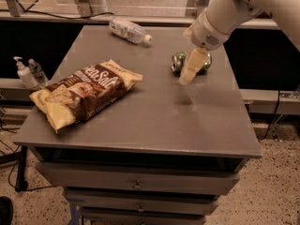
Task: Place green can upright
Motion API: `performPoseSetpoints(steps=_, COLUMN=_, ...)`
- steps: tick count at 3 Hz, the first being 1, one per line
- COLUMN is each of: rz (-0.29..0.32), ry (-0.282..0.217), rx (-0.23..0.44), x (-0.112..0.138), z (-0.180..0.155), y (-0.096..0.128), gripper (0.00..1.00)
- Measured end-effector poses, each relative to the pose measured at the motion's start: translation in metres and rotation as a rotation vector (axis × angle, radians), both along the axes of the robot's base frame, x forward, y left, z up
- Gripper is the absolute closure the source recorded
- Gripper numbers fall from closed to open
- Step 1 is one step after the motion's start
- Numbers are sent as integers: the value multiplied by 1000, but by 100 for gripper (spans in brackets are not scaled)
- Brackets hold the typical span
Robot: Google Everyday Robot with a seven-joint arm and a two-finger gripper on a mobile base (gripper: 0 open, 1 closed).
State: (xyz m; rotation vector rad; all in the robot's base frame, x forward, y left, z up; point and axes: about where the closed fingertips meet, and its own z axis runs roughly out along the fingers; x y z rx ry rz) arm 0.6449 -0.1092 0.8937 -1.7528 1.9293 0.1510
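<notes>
The green can (179, 63) lies on its side on the grey table (140, 121), towards the back right, with a silver end facing left. My gripper (186, 78) hangs from the white arm at the upper right. It reaches down in front of the can and hides the can's middle. Its pale fingers (192, 67) point down and to the left, with the tips well above the table top. I see nothing held in it.
A brown and yellow chip bag (84, 93) lies on the left half of the table. A clear water bottle with a white cap (130, 31) lies at the back edge. Two small bottles (28, 72) stand on a ledge to the left. Drawers sit below the table front.
</notes>
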Motion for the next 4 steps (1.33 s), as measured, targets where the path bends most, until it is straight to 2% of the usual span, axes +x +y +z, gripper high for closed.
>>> performPoseSetpoints(steps=2, rz=54, ry=-1, rx=-46, x=24, z=-29, y=6, gripper=0)
performPoseSetpoints(steps=3, rz=78, ry=-3, rx=-78, x=32, z=-39, y=4, gripper=7)
performPoseSetpoints(steps=4, rz=95, ry=-4, rx=-107, x=38, z=-46, y=0, gripper=24)
